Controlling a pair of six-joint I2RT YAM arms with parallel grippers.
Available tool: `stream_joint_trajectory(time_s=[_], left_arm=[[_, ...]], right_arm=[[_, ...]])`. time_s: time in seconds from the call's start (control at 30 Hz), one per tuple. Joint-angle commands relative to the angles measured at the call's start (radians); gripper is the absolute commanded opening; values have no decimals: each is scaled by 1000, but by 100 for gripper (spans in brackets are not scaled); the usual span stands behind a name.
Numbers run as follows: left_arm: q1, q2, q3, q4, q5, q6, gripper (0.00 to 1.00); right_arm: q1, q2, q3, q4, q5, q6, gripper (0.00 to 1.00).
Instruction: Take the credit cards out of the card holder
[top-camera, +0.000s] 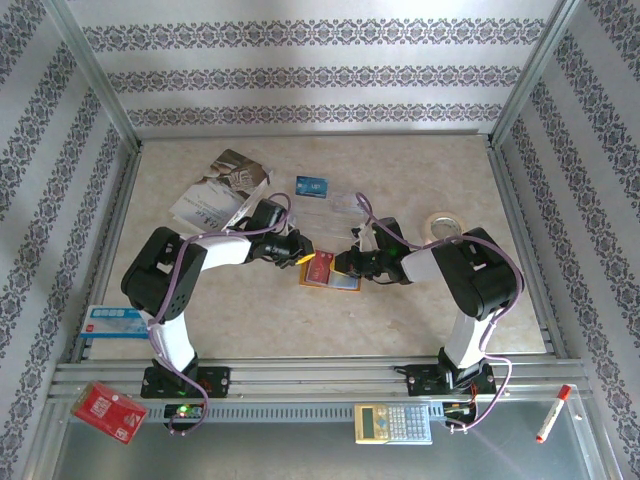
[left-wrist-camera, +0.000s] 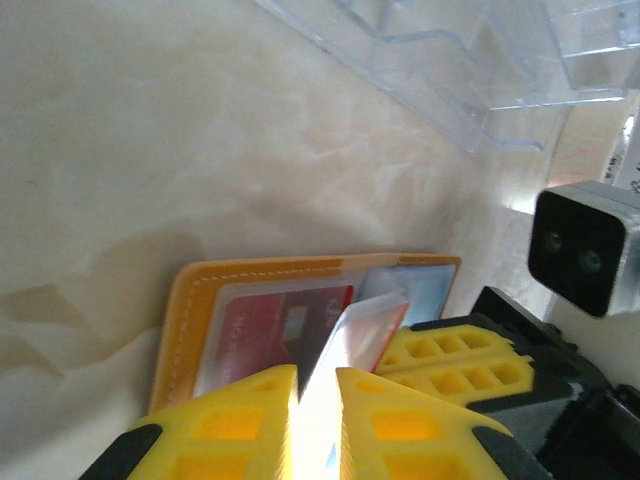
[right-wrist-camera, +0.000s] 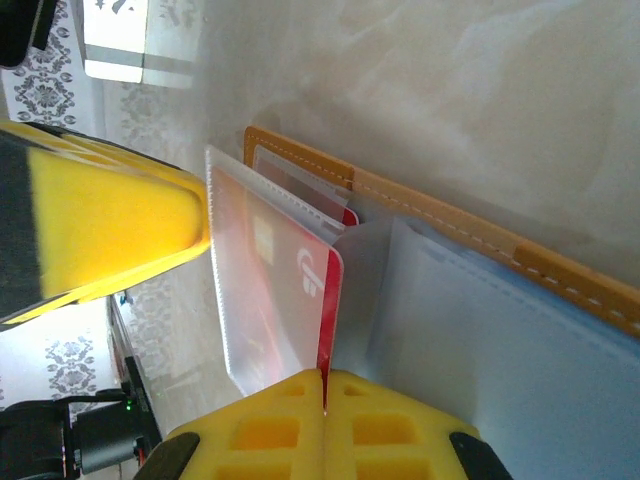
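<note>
From above: one open card holder (top-camera: 340, 282) lies mid-tabletop (top-camera: 430, 180), one blue card (top-camera: 313, 186) well apart behind it. Left wrist: the left claw (left-wrist-camera: 318, 400) is slightly open around a clear pocket leaf (left-wrist-camera: 355, 325). Right wrist: the right claw (right-wrist-camera: 323, 390) pinches one red card (right-wrist-camera: 285, 290) standing in the holder

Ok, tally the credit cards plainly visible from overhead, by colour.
Blue credit card, loose on the table: 1
Red credit card, at the card holder: 1
Total: 2
</note>
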Motion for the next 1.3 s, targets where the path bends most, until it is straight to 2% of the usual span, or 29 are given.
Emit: stream_joint_trajectory(time_s=[0.0,0.17,0.37,0.77,1.27], left_arm=[[-13,-7,-4,-36,-42,14,18],[-2,-79,-1,-113,-128,58,18],[-24,-46,21,6,5,28,19],[-27,61,-4,16,-12,-22,19],[-2,59,-32,22,-6,-26,20]], right_arm=[[3,20,16,-11,6,-3,0],[3,29,24,-16,9,2,0],[4,27,22,-16,8,2,0],[-3,7,12,-6,-7,12,0],[-52,-18,-9,-85,-51,34,0]])
